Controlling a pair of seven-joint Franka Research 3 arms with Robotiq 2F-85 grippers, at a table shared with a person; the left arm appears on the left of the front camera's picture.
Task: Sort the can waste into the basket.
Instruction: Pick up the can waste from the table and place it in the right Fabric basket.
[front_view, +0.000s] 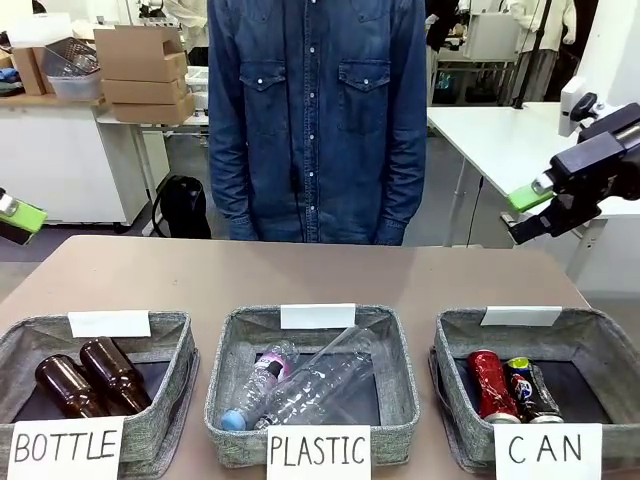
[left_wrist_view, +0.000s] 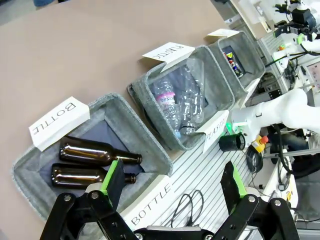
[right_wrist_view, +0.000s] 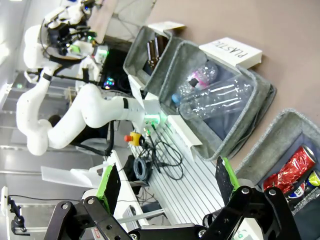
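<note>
Both dented cans lie side by side on the dark floor of the grey basket signed "CAN" at the front right: the red can on the left, the dark blue-black can on the right. The right wrist view has the red can and the dark can at its lower right, inside the same basket. My right gripper hangs open high above the table's right edge, holding nothing. At the far left edge my left gripper is raised and open, also holding nothing.
A basket signed "BOTTLE" holds two brown glass bottles. The middle basket signed "PLASTIC" holds clear plastic bottles. A person in a denim shirt stands at the far side. The brown tabletop lies behind the baskets.
</note>
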